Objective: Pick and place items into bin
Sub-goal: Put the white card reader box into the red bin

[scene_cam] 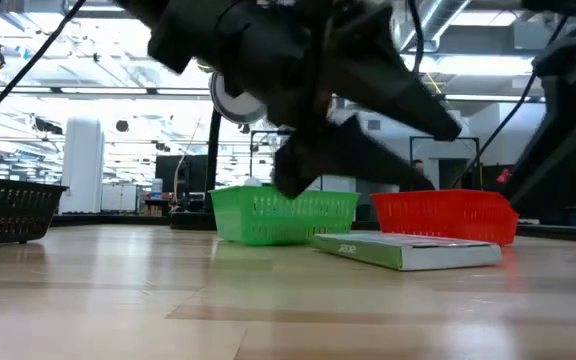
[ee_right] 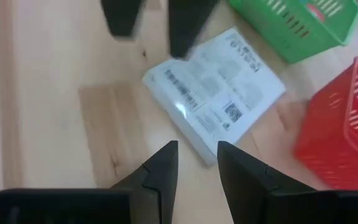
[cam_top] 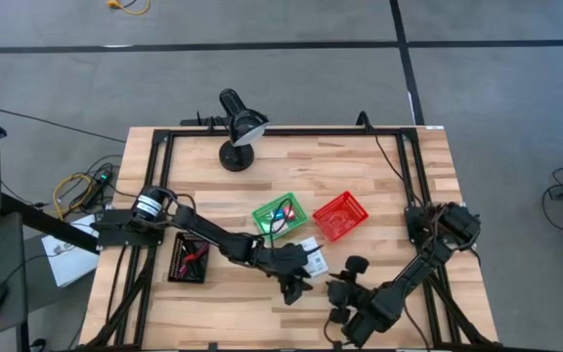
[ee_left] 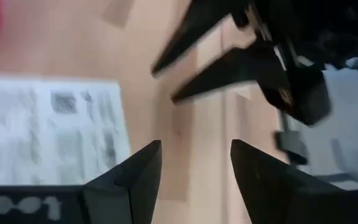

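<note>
Table [cam_top: 379, 176]: light wooden top, filling the middle of the high view.
Left arm: reaching from the left edge toward lower centre; left gripper [cam_top: 292, 286] low over bare wood, fingers [ee_left: 135, 180] parted, empty.
Right arm: coming from the right edge to the lower centre; right gripper [cam_top: 339, 291] facing the left one, fingers [ee_right: 160, 171] parted, empty.
Black basket [cam_top: 188, 258]: lower left, holding red and dark items, too small to name.
Green basket [cam_top: 280, 215]: centre, with red, blue and white items inside.
Red basket [cam_top: 341, 216]: just right of the green one.
White box [cam_top: 312, 257]: flat, printed, below the baskets, near both grippers.
Desk lamp [cam_top: 238, 127]: upper centre.
</note>
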You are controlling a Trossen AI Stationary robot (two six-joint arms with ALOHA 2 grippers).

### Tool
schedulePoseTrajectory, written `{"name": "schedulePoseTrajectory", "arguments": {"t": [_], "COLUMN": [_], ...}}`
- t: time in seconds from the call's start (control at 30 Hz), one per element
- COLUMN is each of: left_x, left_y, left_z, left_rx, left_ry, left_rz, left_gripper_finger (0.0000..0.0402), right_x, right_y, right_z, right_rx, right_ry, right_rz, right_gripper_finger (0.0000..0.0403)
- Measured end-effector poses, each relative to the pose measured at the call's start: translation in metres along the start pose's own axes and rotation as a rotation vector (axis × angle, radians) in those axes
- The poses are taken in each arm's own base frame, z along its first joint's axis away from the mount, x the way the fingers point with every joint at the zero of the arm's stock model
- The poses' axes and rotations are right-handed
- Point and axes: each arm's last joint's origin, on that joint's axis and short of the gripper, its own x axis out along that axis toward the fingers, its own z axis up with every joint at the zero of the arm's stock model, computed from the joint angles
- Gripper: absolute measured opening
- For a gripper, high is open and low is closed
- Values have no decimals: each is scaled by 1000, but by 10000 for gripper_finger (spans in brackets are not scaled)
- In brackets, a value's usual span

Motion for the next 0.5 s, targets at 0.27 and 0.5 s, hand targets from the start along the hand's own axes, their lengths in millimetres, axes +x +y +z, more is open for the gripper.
{"name": "schedulePoseTrajectory", "arguments": {"t": [0.27, 0.5], "left_x": [-4, -11], "left_y": [-6, 8], "left_z": [17, 10], "left_rx": [190, 117], "left_ry": [64, 18], "left_rz": [275, 597], "left_gripper_finger": [183, 172], "right_x": [15, 15], "right_y": [-8, -3], "right_z": [9, 10], "right_rx": [-35, -27], "right_ry": [71, 56], "right_rz": [14, 50], "right_gripper_finger": [108, 108]}}
